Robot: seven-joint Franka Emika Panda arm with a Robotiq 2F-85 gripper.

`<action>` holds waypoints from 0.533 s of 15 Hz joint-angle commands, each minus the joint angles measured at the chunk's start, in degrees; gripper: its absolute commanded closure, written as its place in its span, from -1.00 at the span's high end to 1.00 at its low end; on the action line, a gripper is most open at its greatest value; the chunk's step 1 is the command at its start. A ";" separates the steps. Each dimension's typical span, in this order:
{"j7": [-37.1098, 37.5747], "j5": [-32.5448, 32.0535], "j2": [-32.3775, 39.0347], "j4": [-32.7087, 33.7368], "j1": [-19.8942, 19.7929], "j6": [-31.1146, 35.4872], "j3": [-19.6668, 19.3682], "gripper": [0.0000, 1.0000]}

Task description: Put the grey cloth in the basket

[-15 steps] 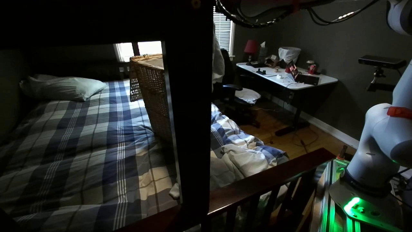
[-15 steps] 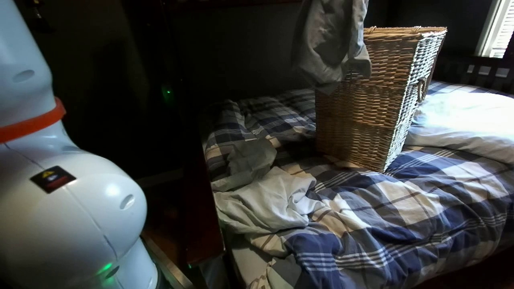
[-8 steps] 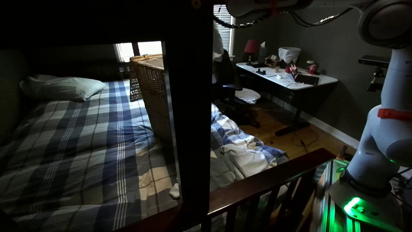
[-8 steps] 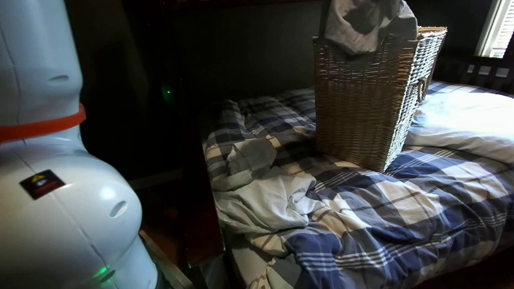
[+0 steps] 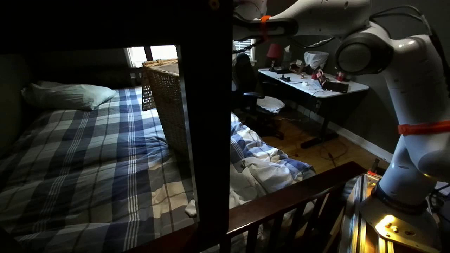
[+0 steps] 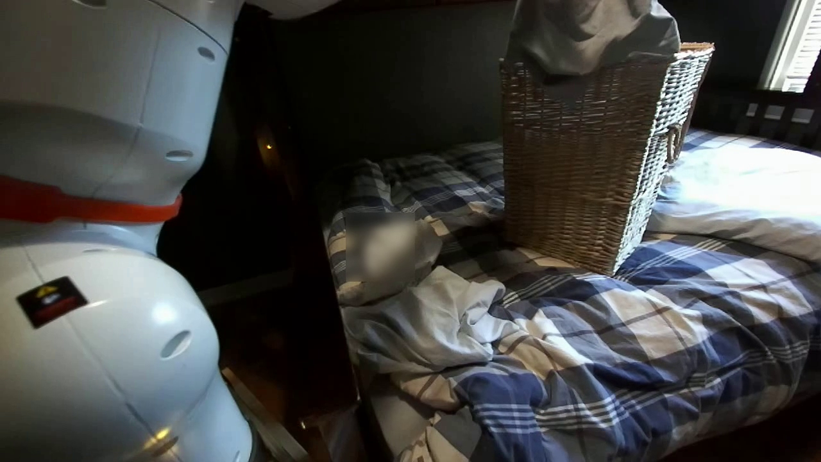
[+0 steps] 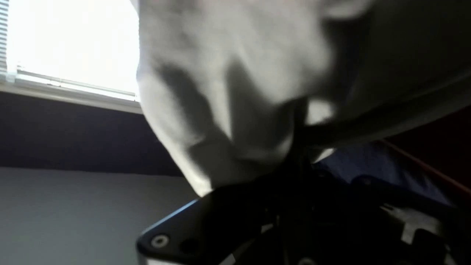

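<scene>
The grey cloth (image 6: pixel 593 35) hangs at the top of the woven wicker basket (image 6: pixel 577 160) in an exterior view. Its lower edge overlaps the basket's near rim; I cannot tell whether part of it is inside. The basket stands upright on the bed and also shows in an exterior view (image 5: pixel 165 95), partly behind a dark post. In the wrist view my gripper (image 7: pixel 298 158) is dark, its fingers closed together at the bunched cloth (image 7: pixel 220 81), which spreads out beyond them. The gripper is above the frame or hidden by the post in both exterior views.
The dark post (image 5: pixel 211 140) and the bed rail (image 5: pixel 299 196) stand between the arm base and the bed. Another pale crumpled cloth (image 6: pixel 430 321) lies on the plaid bedding (image 6: pixel 577 359). A pillow (image 5: pixel 74 95) lies at the far end. A desk (image 5: pixel 358 88) stands behind.
The cloth has moved from beside the basket to over its top, then spread wider at the rim. The arm has swung forward and lower. The base light has turned from green to yellow.
</scene>
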 commanded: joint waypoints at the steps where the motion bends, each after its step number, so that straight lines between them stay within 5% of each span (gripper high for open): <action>1: 2.13 0.74 11.07 13.90 1.82 5.66 -10.90 -0.99; 2: 0.10 0.07 4.14 4.92 0.80 2.92 -4.51 -0.96; 4: 1.09 0.10 7.64 8.66 1.42 4.78 -8.61 -0.96; 8: 1.25 0.10 9.66 11.57 1.69 4.93 -9.56 -0.96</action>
